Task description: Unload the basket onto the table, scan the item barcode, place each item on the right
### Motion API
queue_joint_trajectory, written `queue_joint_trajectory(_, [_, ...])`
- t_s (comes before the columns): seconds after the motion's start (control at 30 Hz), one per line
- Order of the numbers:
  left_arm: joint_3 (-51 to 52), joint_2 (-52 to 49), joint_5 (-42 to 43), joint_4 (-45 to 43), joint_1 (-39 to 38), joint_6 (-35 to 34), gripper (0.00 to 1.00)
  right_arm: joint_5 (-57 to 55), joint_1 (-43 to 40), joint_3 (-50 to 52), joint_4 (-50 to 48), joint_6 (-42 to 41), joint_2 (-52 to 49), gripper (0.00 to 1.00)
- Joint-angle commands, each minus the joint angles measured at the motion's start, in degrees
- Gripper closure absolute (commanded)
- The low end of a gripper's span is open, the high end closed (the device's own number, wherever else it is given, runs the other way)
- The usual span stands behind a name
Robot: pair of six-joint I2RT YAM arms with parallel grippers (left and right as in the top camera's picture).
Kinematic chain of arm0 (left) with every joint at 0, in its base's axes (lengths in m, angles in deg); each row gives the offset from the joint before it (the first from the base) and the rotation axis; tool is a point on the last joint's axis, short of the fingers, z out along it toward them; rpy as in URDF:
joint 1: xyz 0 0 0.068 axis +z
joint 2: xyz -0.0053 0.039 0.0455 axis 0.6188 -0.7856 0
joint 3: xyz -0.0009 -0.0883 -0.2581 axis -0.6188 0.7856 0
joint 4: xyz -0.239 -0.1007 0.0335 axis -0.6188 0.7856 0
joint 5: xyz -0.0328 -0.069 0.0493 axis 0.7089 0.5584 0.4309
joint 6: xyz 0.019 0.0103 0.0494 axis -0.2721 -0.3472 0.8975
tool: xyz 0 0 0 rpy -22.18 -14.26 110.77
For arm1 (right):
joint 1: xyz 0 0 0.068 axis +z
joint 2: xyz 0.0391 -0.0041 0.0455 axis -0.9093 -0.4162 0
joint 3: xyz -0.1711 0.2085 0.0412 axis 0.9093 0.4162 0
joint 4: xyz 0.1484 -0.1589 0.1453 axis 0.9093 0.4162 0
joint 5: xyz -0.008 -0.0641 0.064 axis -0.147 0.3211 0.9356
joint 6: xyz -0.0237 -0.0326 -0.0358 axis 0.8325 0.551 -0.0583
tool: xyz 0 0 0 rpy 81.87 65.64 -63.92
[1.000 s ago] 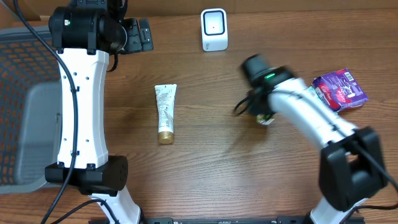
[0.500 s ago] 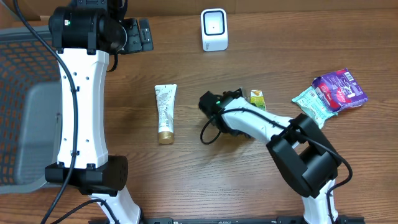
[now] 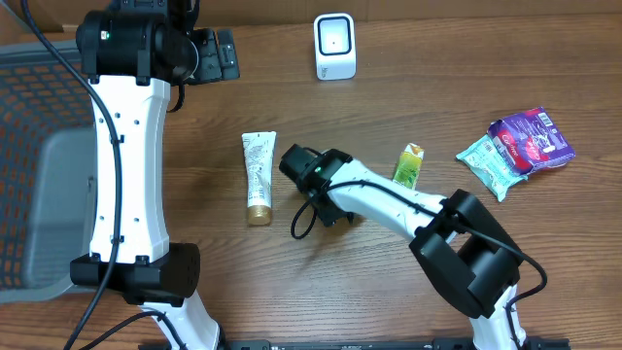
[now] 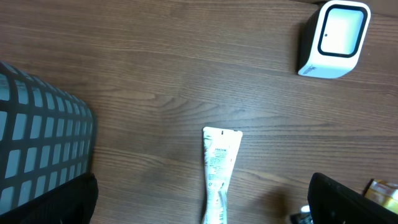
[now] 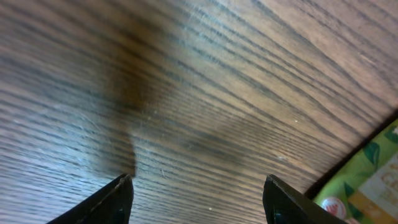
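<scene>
My R jaws part-open & empty over brown wood table [image 3: 330,292]; likely item, white gold-capped plastic tube [image 3: 259,175], lies just to my left, long axis front-to-back, closer to me than L arm [image 3: 126,175]

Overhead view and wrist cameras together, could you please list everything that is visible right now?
scanner: one, white, far edge, centre
tube: one, white with gold cap, left of centre
green packet: one, green, right of centre
pouch: one, pale green, right side, touching purple packet
purple packet: one, purple, far right
mesh basket: one, grey, left edge
table: one, brown wood
left gripper: one, black, open, far left
right gripper: one, black, open, between tube and green packet
</scene>
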Motion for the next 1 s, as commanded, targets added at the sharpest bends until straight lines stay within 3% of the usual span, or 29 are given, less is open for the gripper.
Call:
queue_joint_trajectory(0.0, [-0.22,-0.26,-0.11,-0.22,-0.48,0.13,0.0,7.43,-5.01,-4.02,-0.98,-2.49,6.69,0.33])
queue_joint_trajectory(0.23, [-0.22,-0.26,-0.13,-0.22,-0.48,0.13,0.0,9.35,-20.33,-5.27,1.27,-10.25,17.81,0.32])
queue_joint_trajectory(0.47, [-0.22,-0.26,-0.13,-0.2,-0.48,0.13,0.0,15.47,-35.85,-0.42,12.74,-5.88,16.85,0.4])
queue_joint_trajectory(0.77, [-0.22,-0.26,-0.13,-0.22,-0.37,0.13,0.01,16.9,-33.99,14.08,7.61,-2.62,16.85,0.45])
queue_joint_trajectory(0.97, [-0.22,-0.26,-0.13,-0.22,-0.48,0.13,0.01,21.22,-28.13,17.53,2.99,0.72,16.83,0.46])
